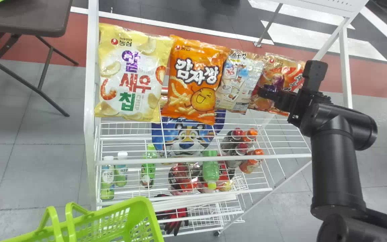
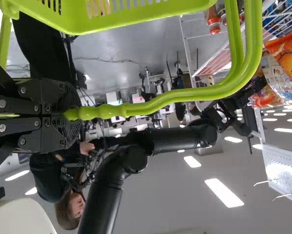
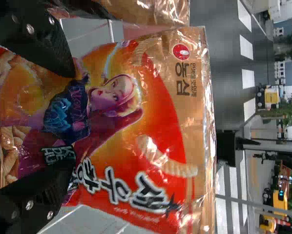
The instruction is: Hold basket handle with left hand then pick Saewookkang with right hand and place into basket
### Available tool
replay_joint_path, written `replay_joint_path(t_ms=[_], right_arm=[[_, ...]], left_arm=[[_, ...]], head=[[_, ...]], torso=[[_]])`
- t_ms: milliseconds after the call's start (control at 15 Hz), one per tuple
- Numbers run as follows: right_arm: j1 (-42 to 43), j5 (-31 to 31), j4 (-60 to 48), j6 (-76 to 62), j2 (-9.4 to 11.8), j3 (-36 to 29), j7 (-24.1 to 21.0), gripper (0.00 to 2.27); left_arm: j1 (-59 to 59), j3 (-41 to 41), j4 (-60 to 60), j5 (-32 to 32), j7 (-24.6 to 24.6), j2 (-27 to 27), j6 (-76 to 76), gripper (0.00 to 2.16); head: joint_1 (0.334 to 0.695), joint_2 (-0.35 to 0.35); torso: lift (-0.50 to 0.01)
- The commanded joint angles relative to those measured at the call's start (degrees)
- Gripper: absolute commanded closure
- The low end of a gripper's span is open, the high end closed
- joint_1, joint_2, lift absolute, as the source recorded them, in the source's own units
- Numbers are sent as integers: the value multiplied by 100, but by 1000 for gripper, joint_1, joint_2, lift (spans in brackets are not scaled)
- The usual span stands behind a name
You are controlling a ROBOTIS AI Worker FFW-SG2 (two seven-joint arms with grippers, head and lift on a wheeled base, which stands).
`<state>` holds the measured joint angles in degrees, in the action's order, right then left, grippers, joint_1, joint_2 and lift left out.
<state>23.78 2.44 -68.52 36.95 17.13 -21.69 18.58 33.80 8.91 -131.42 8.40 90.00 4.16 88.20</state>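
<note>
The Saewookkang bag (image 1: 286, 75), orange and red, stands at the right end of the shelf's row of snacks. My right gripper (image 1: 270, 94) is at the front of this bag in the head view. In the right wrist view the bag (image 3: 160, 122) faces the camera, with the right gripper (image 3: 72, 117) open over its lower part, one finger towards either side edge. The green basket (image 1: 139, 215) is at the bottom left of the head view. In the left wrist view my left gripper (image 2: 70, 115) is shut on the green basket handle (image 2: 160, 101).
A silver-backed bag (image 1: 239, 80) stands left of the Saewookkang, then an orange bag (image 1: 195, 80) and a yellow one (image 1: 133, 74). White wire shelves (image 1: 180, 160) below hold bottles and packs. A white rack post (image 1: 92, 101) rises on the left; a brown table (image 1: 25, 20) stands beyond it.
</note>
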Motion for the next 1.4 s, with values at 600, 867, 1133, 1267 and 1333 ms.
replay_joint_path(t_ms=[600,867,1133,1267,1333], right_arm=[[-1586,-419,-2983,2190,-61,-432,-619,2253],[-1991,-595,-3897,2735,-157,-450,-601,2253],[-2246,-894,-5172,4053,-359,-424,-593,2253],[-2413,-1158,-5866,4791,-403,-415,-593,2253],[-2474,-1386,-6173,5313,-403,-415,-593,2253]], left_arm=[[-93,-92,161,-5,57,-12,183,2155],[-101,-83,152,13,57,6,183,2155],[-163,-65,204,13,57,6,183,2155],[-198,-48,248,21,57,6,183,2155],[-233,-48,284,21,57,6,183,2155]], head=[[695,-350],[695,-350],[695,-350],[695,-350],[695,-350]], torso=[[-15],[-15],[-15],[-15],[-15]])
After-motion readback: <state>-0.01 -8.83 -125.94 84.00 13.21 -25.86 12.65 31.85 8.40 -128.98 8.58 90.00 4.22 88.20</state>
